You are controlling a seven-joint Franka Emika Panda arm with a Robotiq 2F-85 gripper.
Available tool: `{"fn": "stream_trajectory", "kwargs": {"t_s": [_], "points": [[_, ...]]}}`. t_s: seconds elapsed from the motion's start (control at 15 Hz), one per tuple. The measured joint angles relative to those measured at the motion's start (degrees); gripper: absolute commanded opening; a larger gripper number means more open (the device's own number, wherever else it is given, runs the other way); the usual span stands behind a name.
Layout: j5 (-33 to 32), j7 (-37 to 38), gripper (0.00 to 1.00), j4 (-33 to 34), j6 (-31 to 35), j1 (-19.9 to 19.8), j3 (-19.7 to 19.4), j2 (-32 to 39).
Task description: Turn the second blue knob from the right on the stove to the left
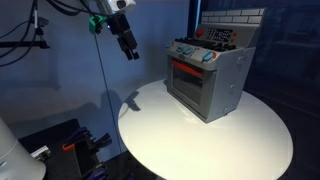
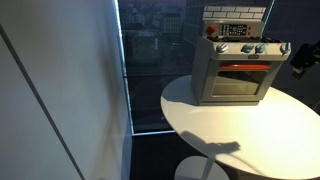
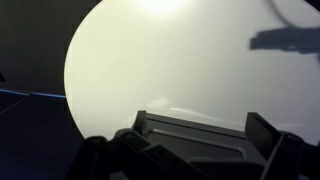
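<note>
The jaws stand wide apart, empty, and the gripper [image 1: 131,52] hangs in the air well apart from the stove [image 1: 208,80], which stands on the white table [image 1: 190,140]. The approach looks barely started: next it must reach the stove's blue knobs [image 1: 195,54] and close on the second from the right
</note>
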Motion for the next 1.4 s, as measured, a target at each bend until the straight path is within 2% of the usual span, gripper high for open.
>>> {"fn": "stream_trajectory", "kwargs": {"t_s": [0.33,0.73,1.0,1.4], "points": [[0.0,1.2,1.00,3.2,0.0,0.3,-1.7,0.1],[0.0,7.3,1.00,8.6,1.9,0.1,-3.7,1.9],[-0.8,13.3,1.00,11.2,5.3,-1.0,-4.7,4.4],[-4.2,26.7,1.00,13.8,11.6,-2.8,-6.8,9.1]]}}
